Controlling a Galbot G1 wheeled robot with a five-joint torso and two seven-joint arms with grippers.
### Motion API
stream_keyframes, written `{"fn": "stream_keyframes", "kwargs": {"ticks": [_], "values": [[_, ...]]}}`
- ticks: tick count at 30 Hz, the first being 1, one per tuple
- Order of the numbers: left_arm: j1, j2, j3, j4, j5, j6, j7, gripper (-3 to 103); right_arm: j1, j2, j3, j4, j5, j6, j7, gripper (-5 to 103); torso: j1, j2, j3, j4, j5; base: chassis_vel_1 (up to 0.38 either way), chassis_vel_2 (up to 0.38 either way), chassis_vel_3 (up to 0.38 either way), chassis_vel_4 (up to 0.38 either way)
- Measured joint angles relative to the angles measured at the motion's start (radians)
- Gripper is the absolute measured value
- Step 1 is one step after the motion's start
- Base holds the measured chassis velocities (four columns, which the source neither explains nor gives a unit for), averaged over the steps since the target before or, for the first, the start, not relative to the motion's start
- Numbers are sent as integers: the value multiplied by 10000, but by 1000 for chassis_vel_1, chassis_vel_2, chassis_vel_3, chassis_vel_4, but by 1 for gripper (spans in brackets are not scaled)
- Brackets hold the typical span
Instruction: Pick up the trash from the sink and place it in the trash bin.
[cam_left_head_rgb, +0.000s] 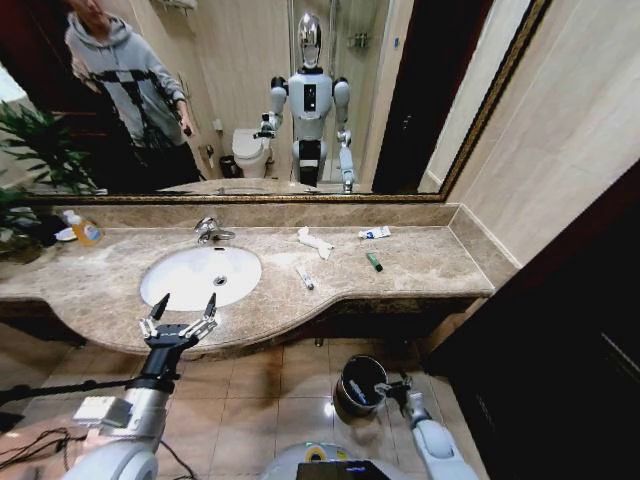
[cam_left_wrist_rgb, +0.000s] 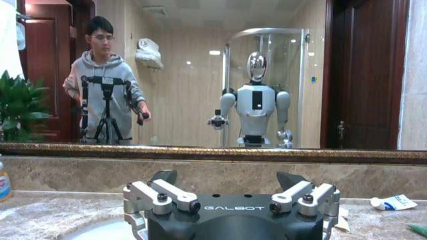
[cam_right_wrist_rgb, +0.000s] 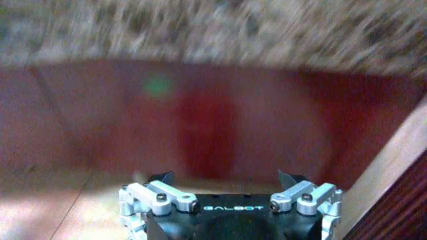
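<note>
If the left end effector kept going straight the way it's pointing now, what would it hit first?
The left end effector, open, points across the sink toward the mirror. Judging by its wrist view, the mirror looks first in line, though depth is unclear.

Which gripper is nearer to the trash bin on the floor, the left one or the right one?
The right. The right gripper is low down, right beside the trash bin at its rim. The left gripper, fingers open, is up at the front edge of the sink, well away from the bin.
</note>
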Motion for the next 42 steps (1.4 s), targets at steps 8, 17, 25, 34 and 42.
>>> {"fn": "stream_keyframes", "kwargs": {"ticks": [8, 17, 25, 34, 42], "values": [[0, 0, 0, 0, 0, 0, 0, 100, -726, 16, 429, 1730, 503, 243, 703, 100, 0, 0, 0, 0, 2, 0, 0, 0, 0], [0, 0, 0, 0, 0, 0, 0, 100, -1473, 146, 851, 3612, 799, 353, 1105, 100, 0, 0, 0, 1, 2, 0, 0, 0, 0], [0, 0, 0, 0, 0, 0, 0, 100, -1903, 359, 1363, 5728, 983, -133, 1574, 100, 0, 0, 0, 0, 1, 0, 0, 0, 0], [0, 0, 0, 0, 0, 0, 0, 100, -1775, 14, 1253, 7156, 1370, -248, 1549, 100, -1, 1, 0, -1, 0, 0, 0, 0, 0], [0, 0, 0, 0, 0, 0, 0, 100, -91, -904, 459, 6351, 1398, -443, 1195, 100, 0, 0, 2, 1, 4, 0, 0, 0, 0]]}}
